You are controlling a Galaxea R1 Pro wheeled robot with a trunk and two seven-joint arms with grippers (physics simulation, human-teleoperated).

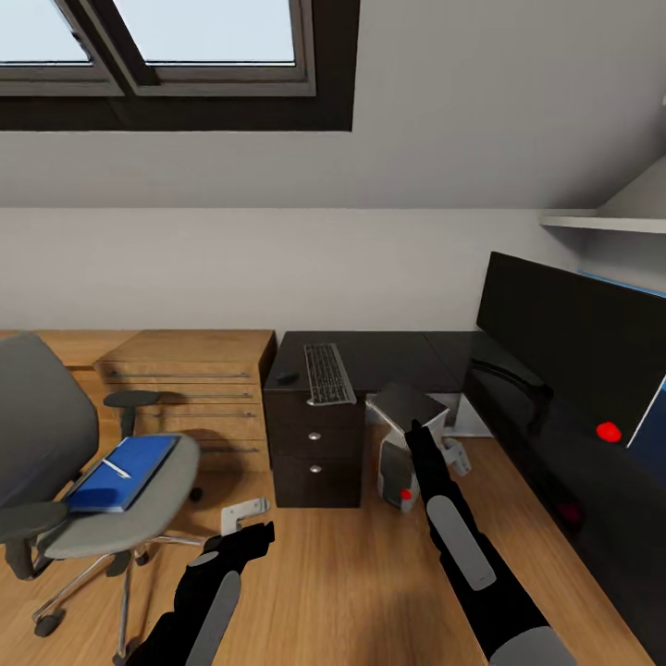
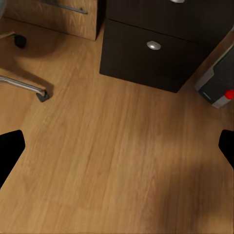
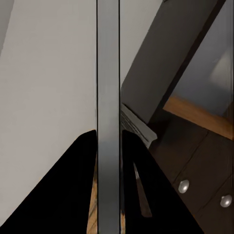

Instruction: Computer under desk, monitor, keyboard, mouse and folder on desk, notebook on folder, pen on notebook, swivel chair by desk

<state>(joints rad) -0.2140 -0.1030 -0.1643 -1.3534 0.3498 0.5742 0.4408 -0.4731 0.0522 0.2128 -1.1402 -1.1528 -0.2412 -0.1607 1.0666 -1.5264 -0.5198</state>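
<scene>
A: What is given by the head view that the wrist views lack?

B: The whole layout. The keyboard (image 1: 328,373) and mouse (image 1: 287,377) are seen on the dark desk (image 1: 388,350); the blue folder (image 1: 124,472) is lying on the swivel chair (image 1: 111,504) seat with a white pen (image 1: 116,468) on top. The monitor (image 1: 578,342) is seen at right. The computer (image 1: 400,472) is standing on the floor just beside the drawer unit (image 1: 314,453).

A: And the wrist views?

B: In the left wrist view, bare wood floor (image 2: 112,161), the drawer front and a corner of the computer (image 2: 218,83) are shown. In the right wrist view, a thin grey panel (image 3: 108,117) is seen edge-on between the fingers (image 3: 73,195).

A: Gripper states?

B: The left gripper (image 1: 248,535) is spread wide over the floor, nothing held. The right gripper (image 1: 413,433) is closed onto the grey panel, which is held tilted above the computer. What the panel is cannot be told.
</scene>
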